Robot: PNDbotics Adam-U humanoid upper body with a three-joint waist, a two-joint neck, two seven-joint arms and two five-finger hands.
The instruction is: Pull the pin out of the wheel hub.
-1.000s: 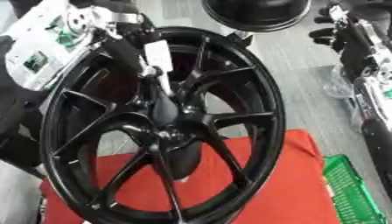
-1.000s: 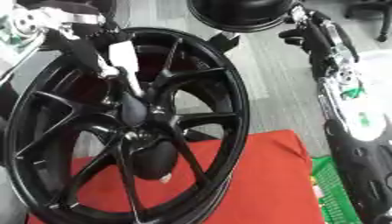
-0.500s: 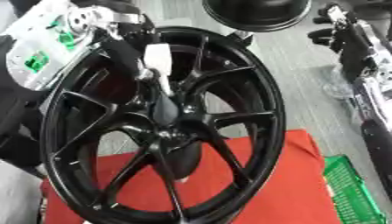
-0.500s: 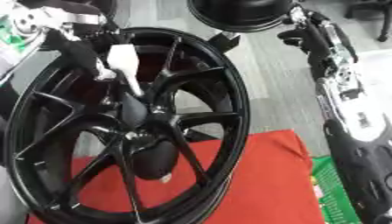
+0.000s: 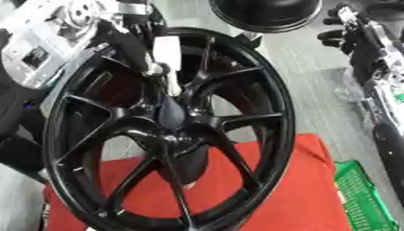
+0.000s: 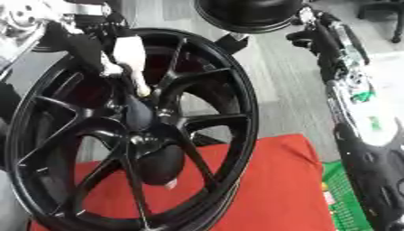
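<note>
**Drawing the pin clear of the hub**

Lying face up and filling most of both views is the black wheel [image 5: 170, 135], its lower rim resting on a red mat [image 5: 292, 194]. It is looking heavy and rigid, with glossy spokes, so I judge it unlikely to shift much under a straight pull, though it could slide a little if tugged sideways. At its middle, the hub [image 5: 170, 118] is forming a dark rounded boss where the spokes are meeting.

Reaching in from the upper left, the left hand [image 5: 132, 50] is curling its dark fingers round the white upper part of the pin [image 6: 130, 56], near the top of the wheel. The pin is slanting down toward the hub, with a white block-like head and a thin pale shaft. Whether its lower tip is touching the hub or already free of it, I cannot tell. The pin is looking light, stiff and smooth; the broad head is the sensible place to hold, since the shaft is slim and probably slippery. Pulling along the shaft's own line should keep it from binding.

The right hand [image 6: 304, 38] is showing at the upper right, well apart from the wheel; its fingers are not clear enough to judge.
</note>
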